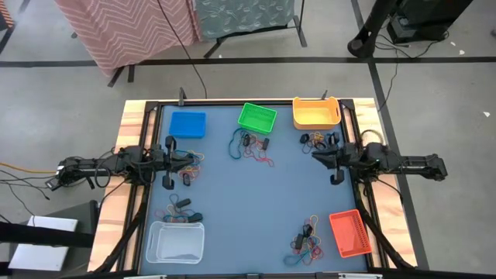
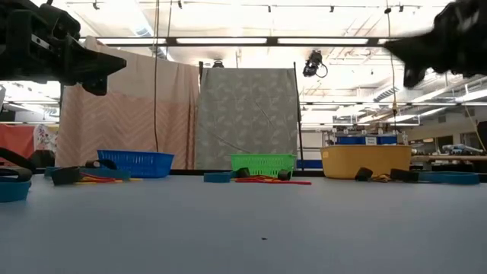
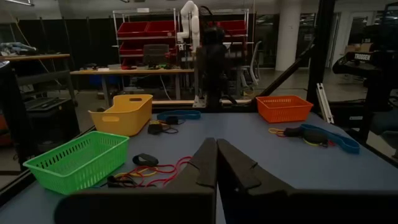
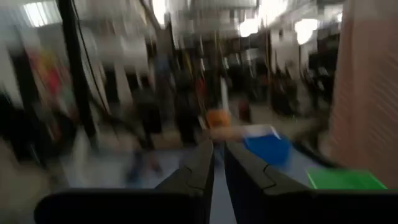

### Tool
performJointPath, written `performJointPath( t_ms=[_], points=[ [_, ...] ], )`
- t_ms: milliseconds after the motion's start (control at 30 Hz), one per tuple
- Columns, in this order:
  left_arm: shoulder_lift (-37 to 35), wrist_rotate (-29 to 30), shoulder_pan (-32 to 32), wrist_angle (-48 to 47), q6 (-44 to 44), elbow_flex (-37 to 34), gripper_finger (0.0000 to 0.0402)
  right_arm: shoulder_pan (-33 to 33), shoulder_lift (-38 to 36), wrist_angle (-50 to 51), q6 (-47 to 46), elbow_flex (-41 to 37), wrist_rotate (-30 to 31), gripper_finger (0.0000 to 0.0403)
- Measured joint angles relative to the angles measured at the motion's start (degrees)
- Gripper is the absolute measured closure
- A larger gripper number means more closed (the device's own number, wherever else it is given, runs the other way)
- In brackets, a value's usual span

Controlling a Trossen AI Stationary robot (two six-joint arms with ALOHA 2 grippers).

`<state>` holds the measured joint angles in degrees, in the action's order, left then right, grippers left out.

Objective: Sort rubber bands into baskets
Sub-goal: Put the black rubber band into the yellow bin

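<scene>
Left arm: we see it stretched in from the table's left edge, left gripper (image 1: 169, 163) raised above a tangle of bands, fingers pressed together with nothing between them.
Left-side bands: rubber bands (image 1: 188, 164) lie just beside that gripper; a second small cluster (image 1: 177, 209) sits nearer the front, just behind the clear white basket (image 1: 175, 242).
Blue basket: blue basket (image 1: 187, 124) at the back left, near the left pile.
Centre: green basket (image 1: 256, 117) at the back, with a red-and-dark heap (image 1: 252, 146) just in front of it.
Back right: yellow-orange basket (image 1: 315, 113), a few dark and orange loops (image 1: 316, 140) just in front.
Right arm: right gripper (image 1: 335, 161) held high near the right edge; fingers nearly together with a thin slit showing, and we see nothing held in them.
Front right: red-orange basket (image 1: 349, 233), mixed blue, yellow and dark bands (image 1: 305, 242) just beside it.
Progress: we judge sorting not yet begun; every band we can see is on the table.
Risk, tangles: piles mix colours, so one pinch could lift several loops and drop wrong colours together.
Risk, thinness: flat loops on the table may slip a closing pinch.
Risk, snagging: a stretched band could catch a basket rim and drag the light basket.
Risk, arms: both working the centre heap could crowd each other.
</scene>
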<state>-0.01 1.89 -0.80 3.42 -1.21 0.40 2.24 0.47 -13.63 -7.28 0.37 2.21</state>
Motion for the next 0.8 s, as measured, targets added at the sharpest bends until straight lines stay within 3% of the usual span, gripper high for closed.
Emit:
performJointPath(
  t_ms=[67,133,300,433,567,667,733,800],
  points=[
    [0.0,0.0,0.0,0.0,0.0,0.0,0.0394,0.0,0.0,-8.1,-6.8,0.0,-0.6,0.0351],
    [0.0,0.0,0.0,0.0,0.0,0.0,0.0394,0.0,0.2,-16.7,-12.7,0.0,3.1,0.0351],
    [0.0,0.0,0.0,0.0,0.0,0.0,0.0394,0.0,0.3,-32.1,-15.7,0.0,24.4,0.0351],
    [0.0,0.0,0.0,0.0,0.0,0.0,0.0394,0.5,3.0,-32.7,-18.0,2.6,33.9,0.0351],
    [0.0,0.0,0.0,0.0,0.0,0.0,0.0394,2.8,13.4,-17.5,-18.2,10.7,39.7,0.0351],
    [0.0,0.0,0.0,0.0,0.0,0.0,0.0394,6.7,24.0,7.7,-24.1,20.9,41.0,0.0351],
    [0.0,0.0,0.0,0.0,0.0,0.0,0.0394,10.8,31.8,27.5,-33.5,29.3,36.4,0.0351],
    [0.0,0.0,0.0,0.0,0.0,0.0,0.0394,15.5,40.0,43.1,-37.4,36.7,26.2,0.0351]
  ],
)
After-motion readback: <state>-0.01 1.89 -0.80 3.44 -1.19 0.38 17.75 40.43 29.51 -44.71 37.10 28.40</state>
